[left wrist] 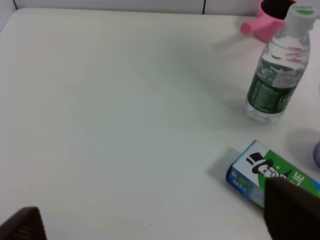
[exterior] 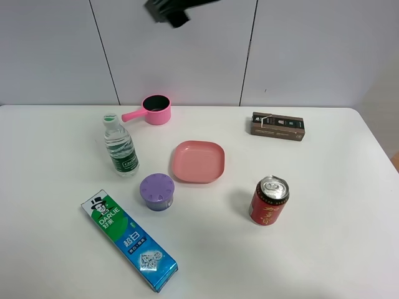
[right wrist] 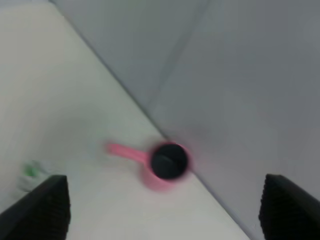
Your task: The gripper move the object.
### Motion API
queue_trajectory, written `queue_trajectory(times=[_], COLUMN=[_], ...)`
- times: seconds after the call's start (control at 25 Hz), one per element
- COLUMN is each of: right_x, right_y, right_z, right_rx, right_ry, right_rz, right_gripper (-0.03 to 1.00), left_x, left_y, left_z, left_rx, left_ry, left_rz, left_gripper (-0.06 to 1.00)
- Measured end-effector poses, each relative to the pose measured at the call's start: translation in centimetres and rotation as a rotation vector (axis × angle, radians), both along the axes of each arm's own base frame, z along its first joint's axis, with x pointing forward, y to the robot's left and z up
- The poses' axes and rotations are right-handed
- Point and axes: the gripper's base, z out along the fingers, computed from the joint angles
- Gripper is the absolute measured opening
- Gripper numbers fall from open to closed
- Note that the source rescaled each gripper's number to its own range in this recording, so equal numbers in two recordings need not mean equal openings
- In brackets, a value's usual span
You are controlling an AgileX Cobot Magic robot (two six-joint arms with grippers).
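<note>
The water bottle (exterior: 120, 146) stands upright on the white tabletop (exterior: 324, 249) in the left-centre of the exterior high view, its white-green cap on and its green label facing out. Nothing grips it. Just above it in the frame sits a pink cup with a handle (exterior: 151, 110); below it and to the right is a purple round lid-topped jar (exterior: 156, 191), and further down a green and blue toothpaste box (exterior: 129, 240) lies flat, angled toward the lower middle.

A pink square plate (exterior: 198, 162) sits at the centre, a red can (exterior: 269, 200) stands to the lower right, and a brown box (exterior: 277, 126) lies at the upper right.

At the top edge, left of centre, the right gripper (exterior: 167, 10) hangs high above the tabletop — its wrist view is blurred, but the two dark fingers (right wrist: 44, 209) appear set wide apart with the pink cup between them far below. The left gripper (left wrist: 160, 220) shows only finger edges at the bottom corners of its wrist view, spread apart and empty, with the bottle at that frame's upper right.
</note>
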Motion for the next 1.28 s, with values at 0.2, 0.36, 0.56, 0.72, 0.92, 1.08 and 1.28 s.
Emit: queue_trajectory(times=[0.2, 0.36, 0.56, 0.72, 0.92, 1.08, 1.28], right_x=[-0.8, -3.9, -8.4, -12.2, -17.3, -20.3, -22.5], right_y=[-6.9, -11.2, -15.9, -19.8, -24.5, -26.3, -27.4], right_z=[3.3, 6.6, 9.4, 11.6, 12.0, 9.5, 5.2], right_rx=[-0.044, -0.005, 0.006, 0.043, -0.001, 0.017, -0.001], right_ry=[-0.016, -0.058, -0.099, -0.205, -0.324, -0.289, -0.222], right_rz=[-0.246, -0.333, -0.441, -0.513, -0.536, -0.475, -0.402], right_gripper=[1.0, 1.0, 1.0, 1.0, 1.0, 1.0, 1.0], left_x=[0.0, 0.0, 0.0, 0.0, 0.0, 0.0, 0.0], left_y=[0.0, 0.0, 0.0, 0.0, 0.0, 0.0, 0.0], left_z=[0.0, 0.0, 0.0, 0.0, 0.0, 0.0, 0.0], left_rx=[0.0, 0.0, 0.0, 0.0, 0.0, 0.0, 0.0], left_ry=[0.0, 0.0, 0.0, 0.0, 0.0, 0.0, 0.0], left_rz=[0.0, 0.0, 0.0, 0.0, 0.0, 0.0, 0.0], left_gripper=[1.0, 1.0, 1.0, 1.0, 1.0, 1.0, 1.0])
